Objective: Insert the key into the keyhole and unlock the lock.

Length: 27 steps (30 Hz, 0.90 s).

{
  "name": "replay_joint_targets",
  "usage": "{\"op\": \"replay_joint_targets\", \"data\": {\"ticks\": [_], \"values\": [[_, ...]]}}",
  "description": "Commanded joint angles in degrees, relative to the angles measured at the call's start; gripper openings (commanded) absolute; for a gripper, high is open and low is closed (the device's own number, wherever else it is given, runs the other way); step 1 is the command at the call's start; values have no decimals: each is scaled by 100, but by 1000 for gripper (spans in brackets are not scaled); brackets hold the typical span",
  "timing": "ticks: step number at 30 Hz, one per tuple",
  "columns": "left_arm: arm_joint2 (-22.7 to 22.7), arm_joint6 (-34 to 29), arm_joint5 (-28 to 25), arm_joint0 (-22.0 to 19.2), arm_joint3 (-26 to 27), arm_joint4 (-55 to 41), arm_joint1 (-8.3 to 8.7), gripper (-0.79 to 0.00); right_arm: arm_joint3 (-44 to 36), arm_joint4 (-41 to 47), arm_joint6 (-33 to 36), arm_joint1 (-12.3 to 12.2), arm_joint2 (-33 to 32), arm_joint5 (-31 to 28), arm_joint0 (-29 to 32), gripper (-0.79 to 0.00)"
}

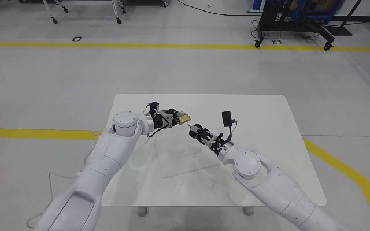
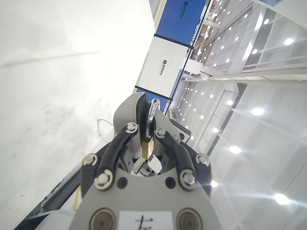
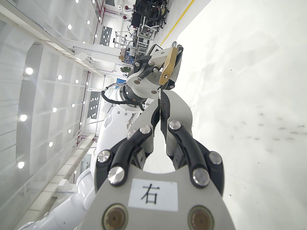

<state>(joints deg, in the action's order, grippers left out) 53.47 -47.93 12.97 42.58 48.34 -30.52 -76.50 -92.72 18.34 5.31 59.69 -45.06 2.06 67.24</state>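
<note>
Lock (image 3: 168,66) in left claw (image 2: 149,112); right claw (image 3: 161,100) perhaps pinching key (image 3: 159,94); scuffed table (image 1: 260,115).

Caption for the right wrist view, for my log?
Right tool, shut on the key, points it at the keyhole of the brass lock held in the left tool, not yet inserted.

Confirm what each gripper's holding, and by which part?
Left gripper clamps the padlock by its shackle. Right gripper pinches the key; just the blade tip sticks out.

Lock (image 3: 168,66) brass-gold (shackle (image 2: 153,111) silver). Table (image 1: 260,115) white, faint dark scuffs. Floor (image 1: 173,75) pale grey, stripes (image 1: 173,45) yellow. Panel (image 2: 182,17) blue, dotted.
</note>
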Motion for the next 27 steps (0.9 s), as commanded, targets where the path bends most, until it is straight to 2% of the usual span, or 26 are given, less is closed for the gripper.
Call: {"op": "replay_joint_targets", "data": {"ticks": [1, 10, 27], "values": [[3, -46, 1, -4, -21, -13, -5, -785, 61, 38, 12, 39, 8, 41, -46, -785], [-35, -139, -73, -51, -94, 93, -36, -785, 353, 174, 24, 222, 5, 162, -225, -785], [-7, -159, -401, -33, -67, 219, -73, -785, 494, 138, 49, 433, -130, 333, -191, -785]]}}
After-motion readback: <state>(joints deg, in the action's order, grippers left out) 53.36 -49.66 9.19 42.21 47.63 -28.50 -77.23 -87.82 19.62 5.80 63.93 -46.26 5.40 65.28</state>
